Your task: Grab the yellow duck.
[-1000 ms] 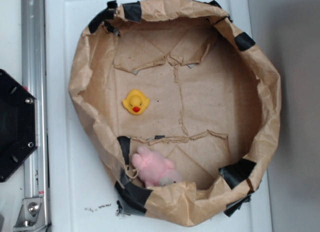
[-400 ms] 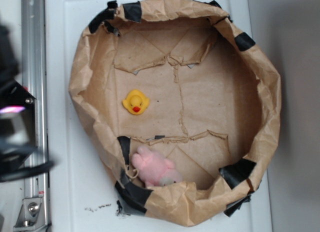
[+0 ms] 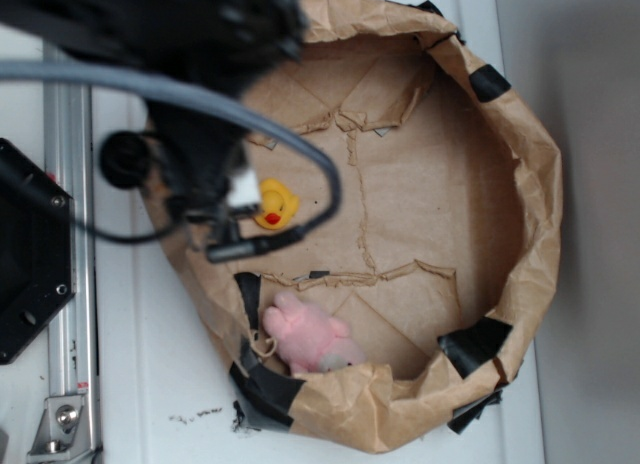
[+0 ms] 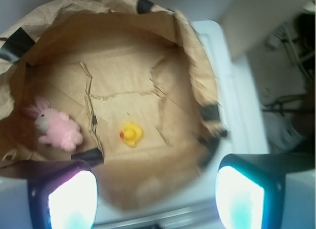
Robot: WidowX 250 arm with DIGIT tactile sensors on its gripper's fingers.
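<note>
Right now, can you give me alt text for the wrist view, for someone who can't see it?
A small bright-yellow rubber duck sits alone on the floor of a crumpled brown paper bin, untouched, with the open claw well above it. A pink plush bunny lies to its left by the paper wall.
</note>
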